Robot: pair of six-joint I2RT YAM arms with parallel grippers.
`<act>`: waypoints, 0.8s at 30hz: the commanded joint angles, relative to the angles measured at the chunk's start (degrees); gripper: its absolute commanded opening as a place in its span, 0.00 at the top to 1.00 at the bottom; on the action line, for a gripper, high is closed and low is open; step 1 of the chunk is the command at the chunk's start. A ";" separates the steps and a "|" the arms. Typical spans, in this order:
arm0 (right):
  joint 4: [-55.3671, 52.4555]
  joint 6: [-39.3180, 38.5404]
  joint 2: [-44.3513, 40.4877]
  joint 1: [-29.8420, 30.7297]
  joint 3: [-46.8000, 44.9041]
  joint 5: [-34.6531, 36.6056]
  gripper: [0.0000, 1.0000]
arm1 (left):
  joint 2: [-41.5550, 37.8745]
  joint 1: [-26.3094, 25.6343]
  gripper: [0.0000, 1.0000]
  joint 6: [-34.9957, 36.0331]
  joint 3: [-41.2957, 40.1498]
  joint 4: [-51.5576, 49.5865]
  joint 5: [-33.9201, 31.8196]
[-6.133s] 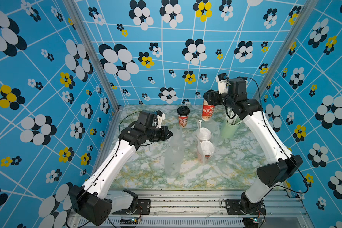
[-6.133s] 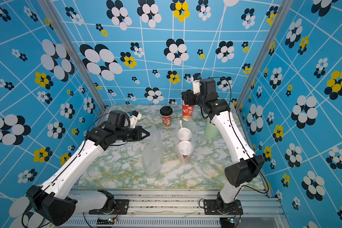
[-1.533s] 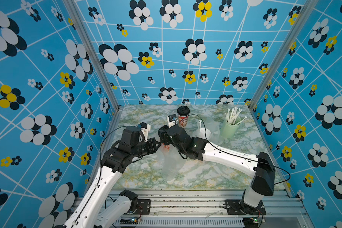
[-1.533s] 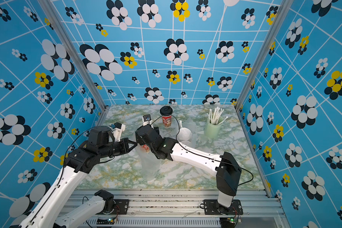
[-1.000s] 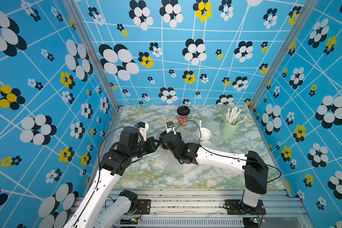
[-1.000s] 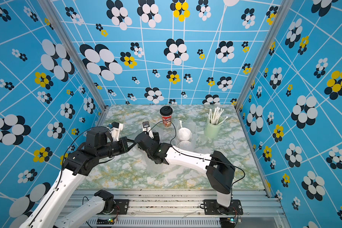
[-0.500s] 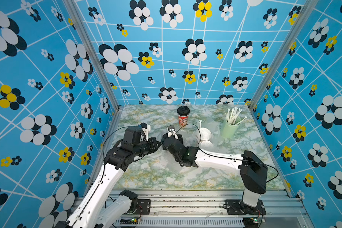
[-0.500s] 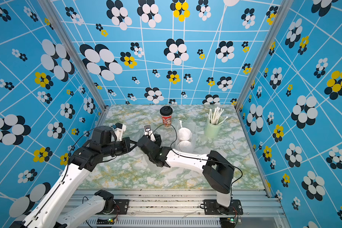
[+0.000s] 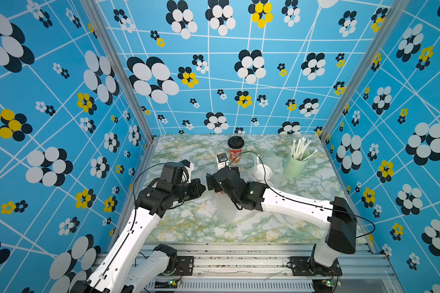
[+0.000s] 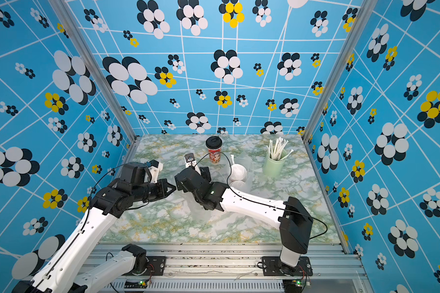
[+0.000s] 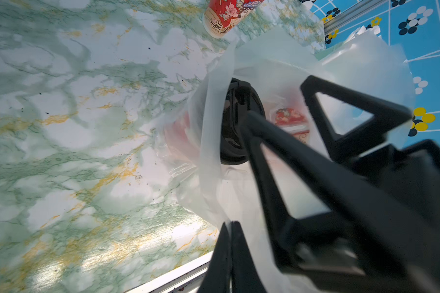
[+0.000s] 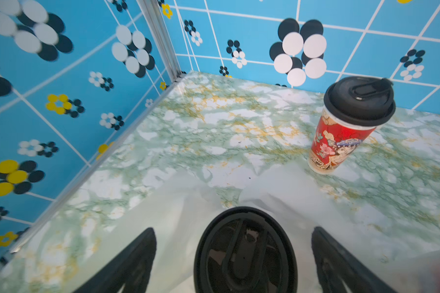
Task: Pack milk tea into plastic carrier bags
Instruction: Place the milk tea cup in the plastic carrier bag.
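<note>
One milk tea cup with a black lid (image 12: pixel 244 253) stands inside a clear carrier bag (image 12: pixel 178 215) at mid-table. My right gripper (image 12: pixel 233 232) is open, its fingers wide on either side of the lid and clear of it. In both top views that arm hides the cup. My left gripper (image 11: pixel 230 224) is shut on the bag's (image 11: pixel 214 152) rim, holding its mouth up. The two grippers, left (image 9: pixel 202 189) and right (image 9: pixel 211 184), almost meet over the bag (image 9: pixel 224 208). A second black-lidded milk tea cup (image 9: pixel 235 152) (image 12: pixel 346 126) stands free further back.
Another clear bag (image 9: pixel 263 170) holding white-lidded cups (image 10: pixel 238 172) sits right of centre. A pale green cup of wrapped straws (image 9: pixel 296 162) stands at the back right. Blue patterned walls enclose the marble tabletop (image 9: pixel 188 228) on three sides.
My right gripper's jaws have spread away from the black-lidded cup, leaving it in the bag. My left gripper has shifted slightly, still pinching the bag's rim.
</note>
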 commanded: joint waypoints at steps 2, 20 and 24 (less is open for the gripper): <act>-9.27 -0.09 -4.63 -0.99 3.91 -5.66 0.05 | 0.70 0.42 0.73 1.08 3.87 -2.02 1.18; -18.75 -9.45 -0.16 -20.10 17.73 -20.14 0.15 | 5.87 -10.86 0.37 -1.76 11.14 -8.58 -4.35; -14.94 -13.30 2.38 -24.70 17.65 -26.70 0.15 | 6.58 -12.19 0.38 -3.06 12.01 -7.94 -5.45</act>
